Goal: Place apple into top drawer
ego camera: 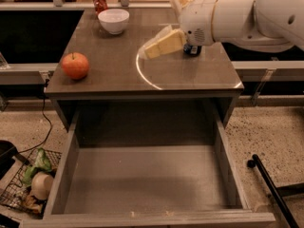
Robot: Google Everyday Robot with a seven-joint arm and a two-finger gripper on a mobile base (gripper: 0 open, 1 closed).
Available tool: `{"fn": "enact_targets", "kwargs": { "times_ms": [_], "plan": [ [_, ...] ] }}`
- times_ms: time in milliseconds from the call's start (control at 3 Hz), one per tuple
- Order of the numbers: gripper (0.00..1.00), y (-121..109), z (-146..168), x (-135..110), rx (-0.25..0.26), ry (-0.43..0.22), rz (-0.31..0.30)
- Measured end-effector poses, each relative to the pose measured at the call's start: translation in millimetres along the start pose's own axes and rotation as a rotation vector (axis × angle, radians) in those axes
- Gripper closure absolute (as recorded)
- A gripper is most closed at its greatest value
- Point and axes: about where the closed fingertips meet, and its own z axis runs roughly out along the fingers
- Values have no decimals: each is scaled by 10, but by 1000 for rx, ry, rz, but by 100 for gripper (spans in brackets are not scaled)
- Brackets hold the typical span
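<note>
The apple (pixel 75 65) sits by the left edge of the cabinet top (pixel 190 75), well apart from my open gripper (pixel 156 46) over mid-top, so a glancing approach might roll it off, missing the open top drawer (pixel 142 184).

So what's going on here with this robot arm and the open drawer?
A white robot arm is reaching over a grey cabinet. Its cream-coloured gripper hovers above the middle of the cabinet top, well to the right of the round orange-red apple and not touching it. The apple sits near the top's left edge. The wide grey top drawer below is pulled open and empty, so the apple is not yet in it.
</note>
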Motion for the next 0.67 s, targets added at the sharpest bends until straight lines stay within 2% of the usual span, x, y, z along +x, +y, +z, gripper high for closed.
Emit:
{"fn": "enact_targets", "kwargs": {
  "times_ms": [333, 667],
  "plan": [
    [0, 140, 486, 233, -61, 42, 5],
    [0, 223, 803, 370, -101, 66, 24]
  ]
}}
